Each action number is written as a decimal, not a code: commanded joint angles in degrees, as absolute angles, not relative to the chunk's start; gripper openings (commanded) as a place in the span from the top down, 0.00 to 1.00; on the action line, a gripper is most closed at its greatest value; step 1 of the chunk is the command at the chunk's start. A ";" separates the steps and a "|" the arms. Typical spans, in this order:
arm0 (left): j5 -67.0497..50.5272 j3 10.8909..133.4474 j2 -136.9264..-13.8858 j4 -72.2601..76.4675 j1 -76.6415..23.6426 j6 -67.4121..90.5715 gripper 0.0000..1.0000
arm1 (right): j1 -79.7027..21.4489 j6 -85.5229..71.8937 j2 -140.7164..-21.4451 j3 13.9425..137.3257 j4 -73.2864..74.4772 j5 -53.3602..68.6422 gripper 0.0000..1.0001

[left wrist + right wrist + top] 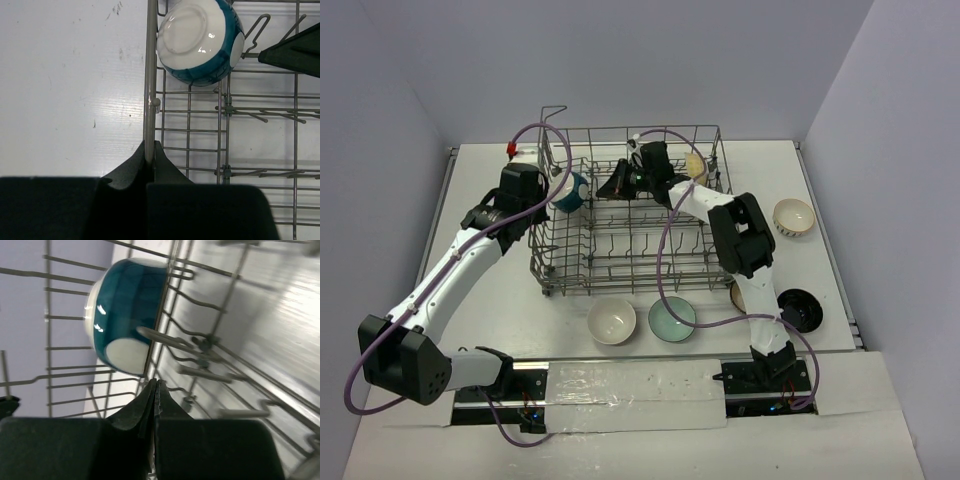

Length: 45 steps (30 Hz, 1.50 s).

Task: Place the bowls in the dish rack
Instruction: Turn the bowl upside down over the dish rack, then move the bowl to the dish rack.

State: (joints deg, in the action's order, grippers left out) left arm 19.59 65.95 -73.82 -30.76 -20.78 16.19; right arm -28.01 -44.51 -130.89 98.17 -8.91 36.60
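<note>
Left wrist view: my left claw (151, 150) is clenched on the rack (149, 65), with one of its edge wires running up between the tips. Just inside that edge the blue bowl (200, 42) lies tipped over, its pale foot facing the camera. My right claw (156, 386) is inside the rack, pressed closed on nothing, with the blue bowl just beyond it. From above, a white bowl (612, 321) and a green bowl (672, 320) sit side by side on the table (490, 300) in front of the rack, and a black bowl (799, 310) sits farther right.
</note>
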 commanded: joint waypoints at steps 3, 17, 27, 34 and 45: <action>24.08 65.66 -71.63 -32.08 -18.98 15.82 1.00 | -27.25 -41.49 -127.97 98.00 -9.32 36.21 0.95; 22.06 65.57 -72.25 -31.38 -18.90 15.56 1.00 | -29.97 -36.12 -128.14 102.74 -3.52 41.56 0.99; 21.53 65.21 -72.33 -30.94 -18.90 15.29 1.00 | -33.31 -36.56 -131.48 106.69 -1.85 42.71 1.00; 20.74 64.69 -71.81 -30.67 -18.90 15.21 1.00 | -34.28 -37.18 -137.37 116.09 1.39 40.79 1.00; 20.13 64.25 -72.24 -30.41 -18.90 14.77 1.00 | -34.28 -37.09 -143.17 125.95 6.59 37.18 0.99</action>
State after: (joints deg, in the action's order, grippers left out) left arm 18.57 65.12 -73.28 -29.87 -20.40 15.68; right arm -34.44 -38.00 -141.56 123.22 4.80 39.92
